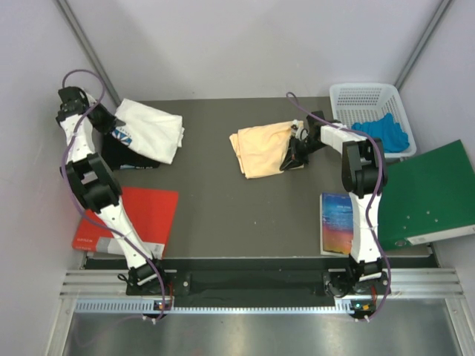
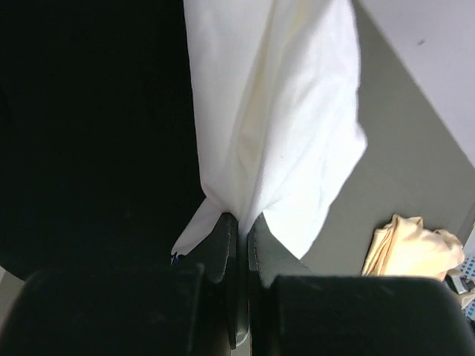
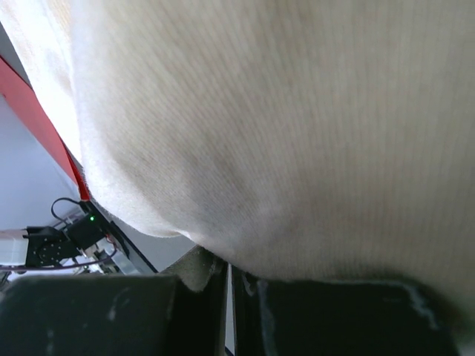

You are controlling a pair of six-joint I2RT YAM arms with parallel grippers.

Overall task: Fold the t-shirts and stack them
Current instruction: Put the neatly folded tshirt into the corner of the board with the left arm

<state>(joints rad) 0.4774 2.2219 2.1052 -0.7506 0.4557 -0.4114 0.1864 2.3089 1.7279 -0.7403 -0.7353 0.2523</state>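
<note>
White t-shirt (image 2: 282, 111) in left gripper (image 2: 243, 226)

Even bright overhead light; blurred wrist close-ups

White basket (image 1: 364, 90), blue cloth (image 1: 383, 132), green folder (image 1: 430, 194), red folder (image 1: 152, 211), colourful book (image 1: 338, 222)

The white t-shirt (image 1: 152, 127), loosely folded with a blue print at its edge, lies at ten o'clock. The peach t-shirt (image 1: 260, 148) lies folded toward twelve.
</note>
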